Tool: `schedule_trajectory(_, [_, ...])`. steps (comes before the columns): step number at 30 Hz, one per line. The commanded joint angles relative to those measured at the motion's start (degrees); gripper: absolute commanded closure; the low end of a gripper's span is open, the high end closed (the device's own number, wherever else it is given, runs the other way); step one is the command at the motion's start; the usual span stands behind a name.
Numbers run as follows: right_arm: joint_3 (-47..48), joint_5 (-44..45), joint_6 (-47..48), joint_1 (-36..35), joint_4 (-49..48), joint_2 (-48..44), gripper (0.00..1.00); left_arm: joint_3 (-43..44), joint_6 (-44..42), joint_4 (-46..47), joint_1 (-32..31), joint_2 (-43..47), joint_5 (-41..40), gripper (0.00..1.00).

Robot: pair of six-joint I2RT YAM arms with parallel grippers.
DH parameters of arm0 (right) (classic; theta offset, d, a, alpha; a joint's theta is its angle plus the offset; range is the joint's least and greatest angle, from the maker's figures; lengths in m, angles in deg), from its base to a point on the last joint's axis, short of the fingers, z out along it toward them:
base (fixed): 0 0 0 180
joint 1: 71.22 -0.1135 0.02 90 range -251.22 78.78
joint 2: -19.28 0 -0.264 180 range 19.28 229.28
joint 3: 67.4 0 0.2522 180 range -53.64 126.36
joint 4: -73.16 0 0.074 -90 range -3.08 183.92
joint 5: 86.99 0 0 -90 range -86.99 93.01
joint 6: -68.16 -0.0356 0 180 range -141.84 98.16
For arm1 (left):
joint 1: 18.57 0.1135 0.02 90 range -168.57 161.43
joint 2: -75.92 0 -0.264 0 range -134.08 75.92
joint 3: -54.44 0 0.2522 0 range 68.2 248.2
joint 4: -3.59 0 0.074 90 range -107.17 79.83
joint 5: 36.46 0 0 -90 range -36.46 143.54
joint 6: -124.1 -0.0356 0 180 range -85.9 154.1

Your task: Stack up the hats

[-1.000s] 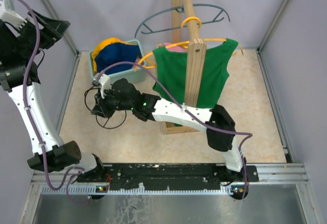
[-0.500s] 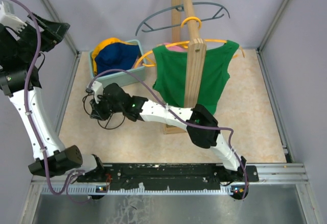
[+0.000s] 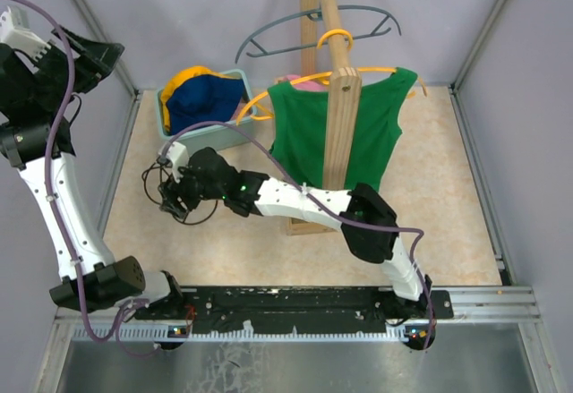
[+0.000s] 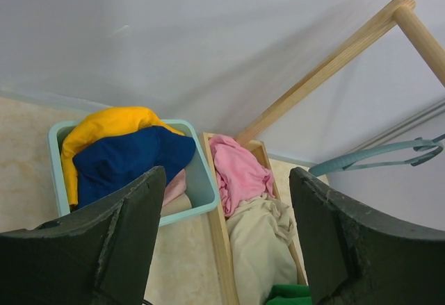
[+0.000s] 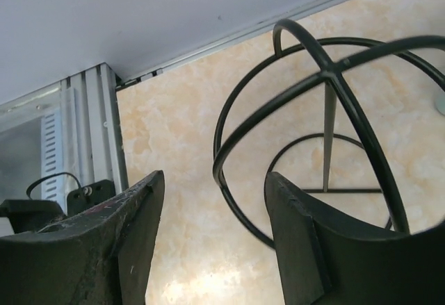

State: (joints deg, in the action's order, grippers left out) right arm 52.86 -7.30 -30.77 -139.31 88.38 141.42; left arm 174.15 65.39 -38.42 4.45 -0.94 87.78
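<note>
My right pincer (image 5: 214, 180) stood open, well above the table (image 3: 448, 196), its two fingers well apart. A thin black bar of the wire stand (image 5: 327, 76) ran through the gap between them. I could not tell whether it touched either finger, but nothing was clamped. The stand stood upright on the table, near the bin (image 4: 204, 176) and on its near side.

My left pincer (image 4: 226, 180) hung raised near the left wall, open wide and empty, looking down at the bin. The navy hat (image 4: 125, 162) lay on top in the bin. The yellow hat (image 4: 111, 121) lay under and behind it, spilling over the far-left rim. A pale pink edge (image 4: 174, 183) showed beneath the navy hat at the right wall; I could not tell what it belonged to.

Just beside the bin, on the base of the rack (image 3: 340, 133), lay a pink cloth (image 4: 236, 169) and, nearer me, a beige cloth (image 4: 257, 242), touching each other. Whether either had a brim I could not tell. The green shirt (image 3: 300, 138) hung from the rack.
</note>
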Motion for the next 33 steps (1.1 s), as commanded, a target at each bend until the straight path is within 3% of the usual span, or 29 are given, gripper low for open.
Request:
schedule_trajectory(1, [-3.41, 2.39, 0.96, -0.28, -4.84, -9.04, 0.39, -0.31, -0.42, 1.59, 0.32, 0.92, -0.04, 0.22])
schedule_trajectory(10, [-12.55, 5.91, 2.29, -0.22, -3.07, -18.43, 0.37, -1.48, -3.32, 0.13, -0.88, 0.52, 0.45, 0.23])
schedule_trajectory(16, [-22.08, 10.57, -0.54, 1.63, -0.75, -26.06, 0.35, 3.35, -8.58, -5.12, -11.04, -3.67, -5.53, 0.24])
schedule_trajectory(20, [-21.27, 16.42, -4.80, 3.72, 8.72, -25.12, 0.35, 2.31, -9.30, -5.52, -16.63, -5.17, -7.92, 0.25])
schedule_trajectory(22, [-18.73, 19.11, -6.20, 4.26, 14.07, -23.36, 0.41, 1.65, -9.46, -5.22, -18.01, -5.40, -8.40, 0.24])
schedule_trajectory(25, [-18.28, 22.64, -6.89, 4.31, 15.81, -22.99, 0.62, 1.47, -9.90, -4.97, -18.91, -5.64, -8.69, 0.24])
schedule_trajectory(30, [-20.46, 23.81, -8.72, 6.14, 15.99, -22.53, 0.73, 2.93, -10.67, -5.64, -18.92, -5.97, -8.97, 0.24])
schedule_trajectory(33, [-21.04, 21.99, -9.79, 9.41, 16.11, -18.87, 0.95, 4.04, -10.02, -5.64, -18.98, -5.78, -9.15, 0.24])
